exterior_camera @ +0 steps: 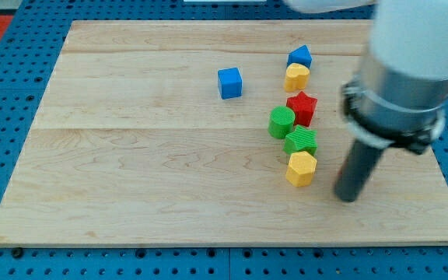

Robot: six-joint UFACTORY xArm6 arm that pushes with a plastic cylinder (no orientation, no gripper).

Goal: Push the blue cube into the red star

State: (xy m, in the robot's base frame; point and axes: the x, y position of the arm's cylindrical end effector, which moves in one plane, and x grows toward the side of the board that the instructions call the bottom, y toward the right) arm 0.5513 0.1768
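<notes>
The blue cube sits on the wooden board near the view's top centre. The red star lies to its right and a little lower, apart from the cube. My tip rests on the board at the view's right, below and right of the red star and right of the lower yellow block. It touches no block.
A blue block and a yellow block lie above the red star. A green cylinder, a green block and a yellow hexagon block cluster below it. A red object is partly hidden behind the rod.
</notes>
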